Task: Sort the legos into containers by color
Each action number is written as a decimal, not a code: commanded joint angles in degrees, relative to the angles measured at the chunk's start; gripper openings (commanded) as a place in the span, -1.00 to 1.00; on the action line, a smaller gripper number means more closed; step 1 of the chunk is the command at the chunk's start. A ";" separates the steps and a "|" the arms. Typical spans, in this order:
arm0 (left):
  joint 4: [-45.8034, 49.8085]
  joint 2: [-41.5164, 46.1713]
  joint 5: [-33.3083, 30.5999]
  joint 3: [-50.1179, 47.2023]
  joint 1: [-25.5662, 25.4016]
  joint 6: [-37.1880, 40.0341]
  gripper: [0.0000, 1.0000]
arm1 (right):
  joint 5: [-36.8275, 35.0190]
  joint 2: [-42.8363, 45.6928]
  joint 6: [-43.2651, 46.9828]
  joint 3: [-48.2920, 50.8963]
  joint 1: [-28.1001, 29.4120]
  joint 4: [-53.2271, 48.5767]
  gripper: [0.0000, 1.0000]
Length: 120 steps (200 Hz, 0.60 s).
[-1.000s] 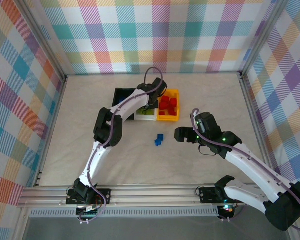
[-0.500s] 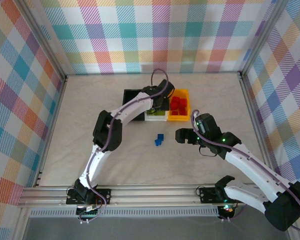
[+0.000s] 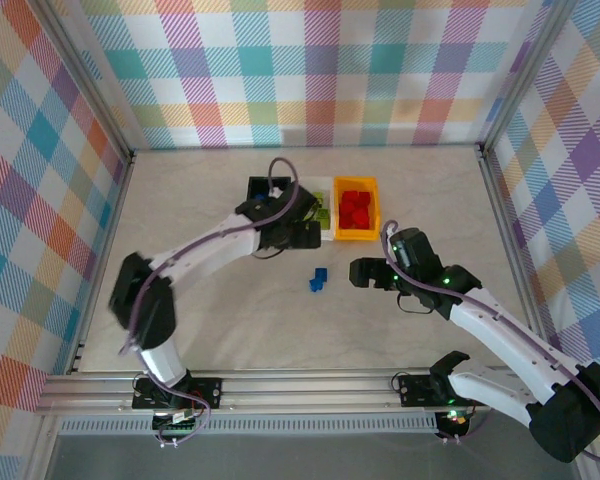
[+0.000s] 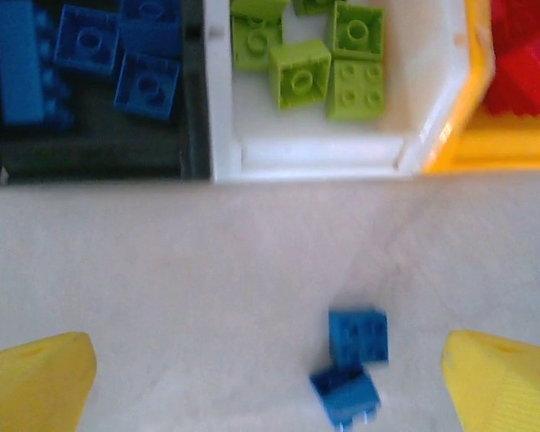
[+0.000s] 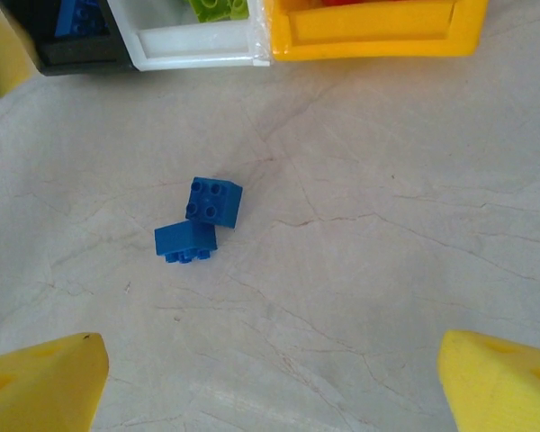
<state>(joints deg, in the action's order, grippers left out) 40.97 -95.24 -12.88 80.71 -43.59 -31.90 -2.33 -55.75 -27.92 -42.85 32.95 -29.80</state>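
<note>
Jaws: your L jaws spread wide, empty, over tabletop (image 4: 162,288) | R jaws spread wide, empty | 2 loose blue legos (image 5: 200,225) touching on tabletop, near both | black bin (image 4: 90,162): blue legos (image 4: 85,40); white bin (image 4: 315,157): green legos (image 4: 299,76); orange bin (image 5: 378,36): red legos (image 3: 355,207)

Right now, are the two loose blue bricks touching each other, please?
Touching. The right wrist view shows the upper brick meeting the lower brick at its top edge, with no gap between them.
</note>
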 commanded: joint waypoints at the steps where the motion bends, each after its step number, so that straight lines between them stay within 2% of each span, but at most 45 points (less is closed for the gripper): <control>1: -3.04 8.79 0.43 -6.37 -1.16 -3.70 0.91 | 1.79 -0.70 -0.60 0.62 -0.34 1.51 0.88; 49: -3.17 17.52 -0.88 -18.42 -1.21 -6.11 0.89 | 3.95 -2.77 -0.56 0.72 -0.34 2.45 0.76; 85: -2.84 19.96 -1.18 -22.32 -1.22 -7.45 0.85 | 6.09 -4.19 0.37 0.72 -0.34 2.75 0.43; 120: -1.62 22.33 -5.22 -24.98 -1.20 -8.83 0.97 | 9.60 -7.39 -0.97 1.84 0.74 4.89 0.31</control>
<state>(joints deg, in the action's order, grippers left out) 38.74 -75.85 -14.22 57.52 -44.75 -38.81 3.79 -60.99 -28.05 -42.68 32.97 -27.77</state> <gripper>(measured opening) 0.963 0.664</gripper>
